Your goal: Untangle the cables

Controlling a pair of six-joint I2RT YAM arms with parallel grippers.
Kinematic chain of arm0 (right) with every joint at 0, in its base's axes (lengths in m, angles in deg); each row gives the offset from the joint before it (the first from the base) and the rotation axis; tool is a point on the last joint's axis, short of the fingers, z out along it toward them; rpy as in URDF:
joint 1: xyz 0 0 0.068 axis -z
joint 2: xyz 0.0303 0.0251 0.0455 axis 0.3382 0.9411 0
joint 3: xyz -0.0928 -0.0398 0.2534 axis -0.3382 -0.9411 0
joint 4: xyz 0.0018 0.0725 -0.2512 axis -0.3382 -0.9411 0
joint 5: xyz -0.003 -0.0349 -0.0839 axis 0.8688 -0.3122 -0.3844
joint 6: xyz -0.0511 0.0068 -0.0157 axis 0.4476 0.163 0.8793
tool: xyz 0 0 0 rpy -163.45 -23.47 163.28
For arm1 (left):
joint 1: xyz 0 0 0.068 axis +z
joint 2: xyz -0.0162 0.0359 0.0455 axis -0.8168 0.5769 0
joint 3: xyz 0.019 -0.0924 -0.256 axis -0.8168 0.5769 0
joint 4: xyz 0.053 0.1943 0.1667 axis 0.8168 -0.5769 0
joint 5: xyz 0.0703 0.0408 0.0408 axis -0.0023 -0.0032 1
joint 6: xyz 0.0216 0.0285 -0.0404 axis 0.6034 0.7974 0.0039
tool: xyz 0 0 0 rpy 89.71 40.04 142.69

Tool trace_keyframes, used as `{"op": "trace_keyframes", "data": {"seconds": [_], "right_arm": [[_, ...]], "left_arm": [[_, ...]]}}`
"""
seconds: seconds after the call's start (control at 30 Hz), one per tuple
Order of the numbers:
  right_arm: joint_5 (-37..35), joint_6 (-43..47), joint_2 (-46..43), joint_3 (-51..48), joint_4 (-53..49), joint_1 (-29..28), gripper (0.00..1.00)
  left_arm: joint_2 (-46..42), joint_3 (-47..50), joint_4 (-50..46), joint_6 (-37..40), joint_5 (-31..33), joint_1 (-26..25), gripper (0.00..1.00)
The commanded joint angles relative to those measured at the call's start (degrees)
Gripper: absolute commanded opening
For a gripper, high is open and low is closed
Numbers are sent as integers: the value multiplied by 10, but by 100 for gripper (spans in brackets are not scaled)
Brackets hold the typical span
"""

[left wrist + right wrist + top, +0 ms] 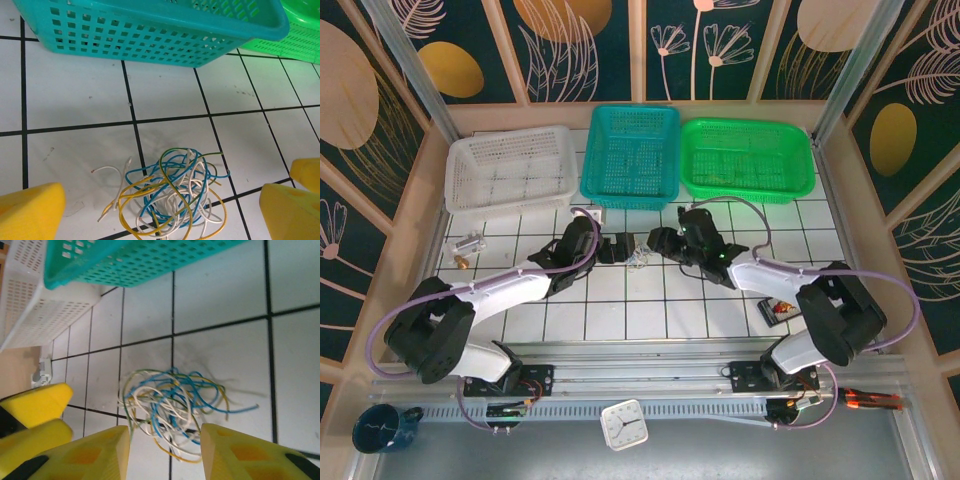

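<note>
White tiled tabletop with dark grid lines, boxed in by leaf-patterned panels, is what I'm working over. On my right wrist feed, the right gripper has its yellow fingers apart, closed on nothing, and the loose tangle of thin white, blue and yellow cables lies on the tile just ahead of the tips, its nearest loops reaching into the gap between them. I can't tell whether either finger touches a strand. On my left wrist feed, the left gripper stands wide open, one finger on either side of the same tangle, with bare tile between each finger and the wires; a few white and yellow ends trail out toward its left finger. From overhead, the two grippers face each other near the middle of the table with the tangle between them. Beyond the wires, along the far edge, sit a teal perforated plastic basket, flanked by a white plastic basket and a bright green plastic basket.
</note>
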Motion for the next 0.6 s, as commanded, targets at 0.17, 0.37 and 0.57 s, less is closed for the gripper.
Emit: {"op": "trace_keyframes", "data": {"seconds": [0.17, 0.37, 0.57], "right_arm": [[11, 22, 64, 36, 27, 1, 41], [16, 14, 92, 40, 51, 0, 37], [22, 6, 101, 47, 67, -1, 37]], "left_arm": [[-34, 14, 5, -9, 40, -2, 99], [-38, 22, 8, -11, 43, -2, 99], [-35, 25, 12, -11, 40, -2, 99]]}}
